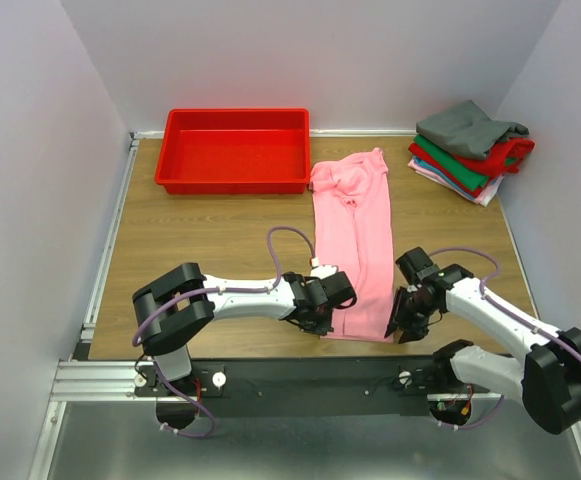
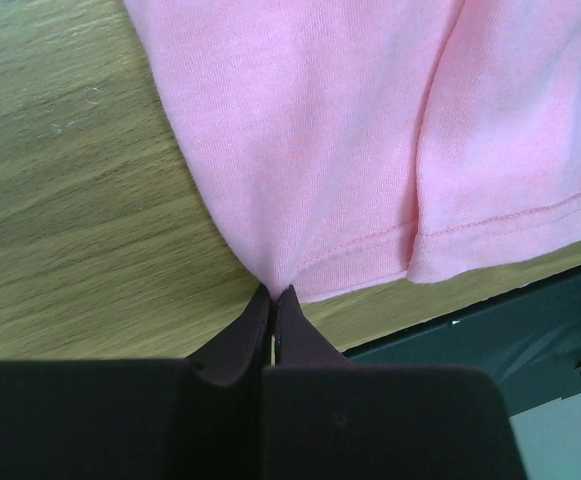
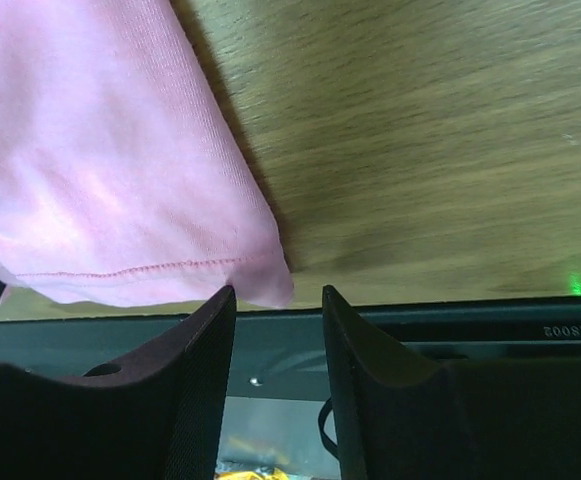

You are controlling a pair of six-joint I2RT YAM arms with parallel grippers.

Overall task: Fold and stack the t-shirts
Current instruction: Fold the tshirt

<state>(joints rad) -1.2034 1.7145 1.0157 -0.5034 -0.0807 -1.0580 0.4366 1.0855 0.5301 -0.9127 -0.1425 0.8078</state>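
Long pink shirt (image 1: pixel 353 240) flat on the wood table (image 1: pixel 210 230), near hem close to the front edge.

Small white writing (image 3: pixel 573 330) on the black rail (image 3: pixel 420 320), upside down, too tiny to read. Near left hem corner pinched tight in the left gripper (image 2: pixel 275 295). Near right corner just beside the right gripper (image 3: pixel 278 300), fingers apart, nothing held. At the back left, just beside the shirt's top, a red tray (image 1: pixel 238 113). At the back right, a pile of folded shirts (image 1: pixel 470 150): grey on top, then red, green, pale. Plain white walls (image 1: pixel 30 200) all round.
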